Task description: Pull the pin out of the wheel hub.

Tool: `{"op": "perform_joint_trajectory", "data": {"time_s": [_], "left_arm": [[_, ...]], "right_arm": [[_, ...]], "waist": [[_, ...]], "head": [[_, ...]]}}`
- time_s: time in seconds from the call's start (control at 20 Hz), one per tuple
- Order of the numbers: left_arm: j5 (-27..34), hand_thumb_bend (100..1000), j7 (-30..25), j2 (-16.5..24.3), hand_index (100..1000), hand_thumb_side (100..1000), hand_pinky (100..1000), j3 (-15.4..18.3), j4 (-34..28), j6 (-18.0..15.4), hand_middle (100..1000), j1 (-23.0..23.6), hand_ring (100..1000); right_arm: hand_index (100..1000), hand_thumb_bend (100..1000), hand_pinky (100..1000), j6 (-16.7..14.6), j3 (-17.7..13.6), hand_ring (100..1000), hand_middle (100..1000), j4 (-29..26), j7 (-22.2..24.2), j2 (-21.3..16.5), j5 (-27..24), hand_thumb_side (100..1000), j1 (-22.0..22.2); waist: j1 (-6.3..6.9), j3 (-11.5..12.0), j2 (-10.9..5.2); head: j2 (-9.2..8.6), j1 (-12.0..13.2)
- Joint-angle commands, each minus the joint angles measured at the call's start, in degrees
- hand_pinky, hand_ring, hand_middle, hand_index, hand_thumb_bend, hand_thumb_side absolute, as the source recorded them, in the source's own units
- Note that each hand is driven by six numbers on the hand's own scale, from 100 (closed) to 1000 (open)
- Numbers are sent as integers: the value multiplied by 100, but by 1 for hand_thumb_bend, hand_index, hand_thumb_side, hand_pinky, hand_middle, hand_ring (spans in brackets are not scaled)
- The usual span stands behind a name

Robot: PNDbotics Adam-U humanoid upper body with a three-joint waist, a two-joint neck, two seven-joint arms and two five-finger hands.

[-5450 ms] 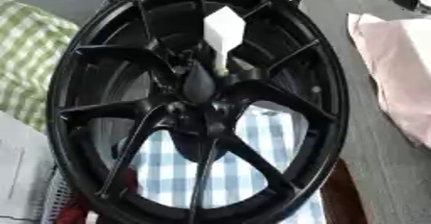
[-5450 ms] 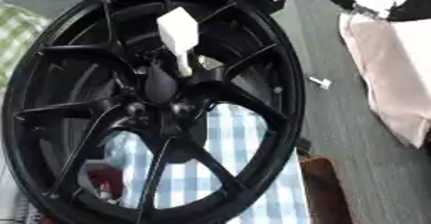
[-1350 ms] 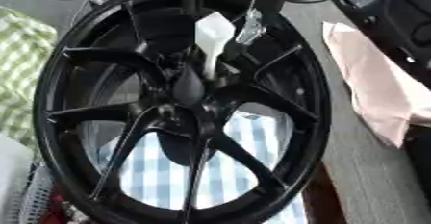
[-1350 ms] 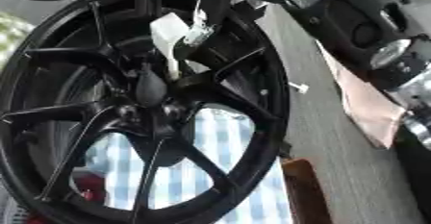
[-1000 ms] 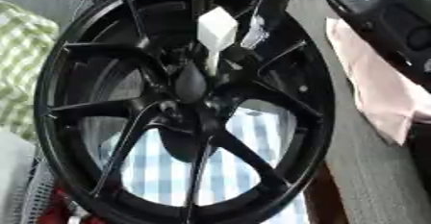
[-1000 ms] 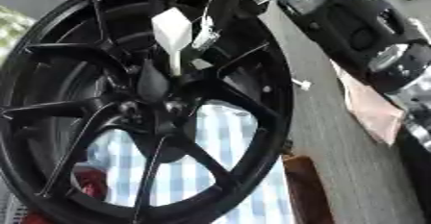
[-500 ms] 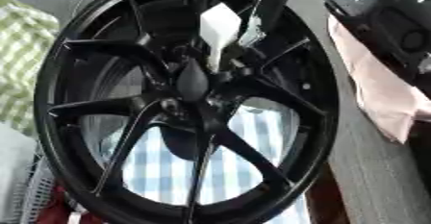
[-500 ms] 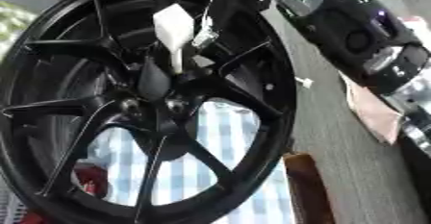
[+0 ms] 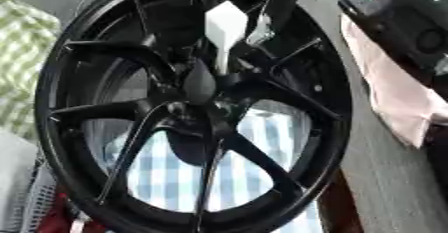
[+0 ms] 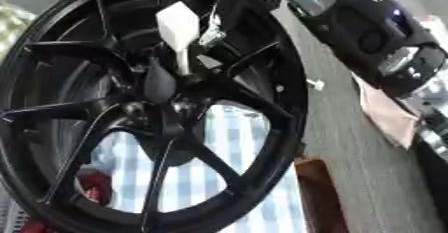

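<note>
Black wheel hub (image 9: pixel 188 122) is filling most of the view, its lower rim running off the bottom edge. Blue-checked cloth (image 9: pixel 179 169) is showing through the lower spokes, pink cloth (image 9: pixel 389 97) lying to the right. Right arm (image 10: pixel 367 32) is coming in from upper right. Right hand (image 9: pixel 267 14) is sitting just beside the pin, dark against the spokes; cannot tell how far its fingers are closing. White pin (image 9: pixel 224 29) is standing in the hub above centre.
</note>
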Motion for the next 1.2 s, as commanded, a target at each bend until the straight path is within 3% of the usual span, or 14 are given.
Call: {"op": "perform_joint_trajectory", "data": {"time_s": [0.05, 0.35, 0.9, 1.2], "left_arm": [[29, 550, 16, 95, 707, 647, 674, 72, -63, -5, 631, 1, 623], [24, 551, 24, 91, 707, 647, 674, 78, -55, -4, 630, 15, 623], [18, 554, 31, 84, 707, 646, 675, 90, -44, -9, 629, 49, 622], [13, 554, 36, 77, 707, 644, 675, 93, -49, -13, 629, 54, 622]], "right_arm": [[677, 524, 865, 63, -124, 709, 592, -236, 5, -257, -114, 262, -30], [638, 504, 858, 204, -145, 679, 512, -320, 117, -302, -346, 201, 3], [631, 502, 845, 473, -214, 644, 487, -340, 151, -292, -659, 167, -98], [602, 394, 800, 660, -210, 625, 482, -294, 80, -267, -688, 100, -126]], "waist": [[-70, -3, -38], [-75, -1, -57], [-76, -32, -121], [-84, -26, -135]], "head": [[27, 13], [40, 22], [53, 21], [39, 24]]}}
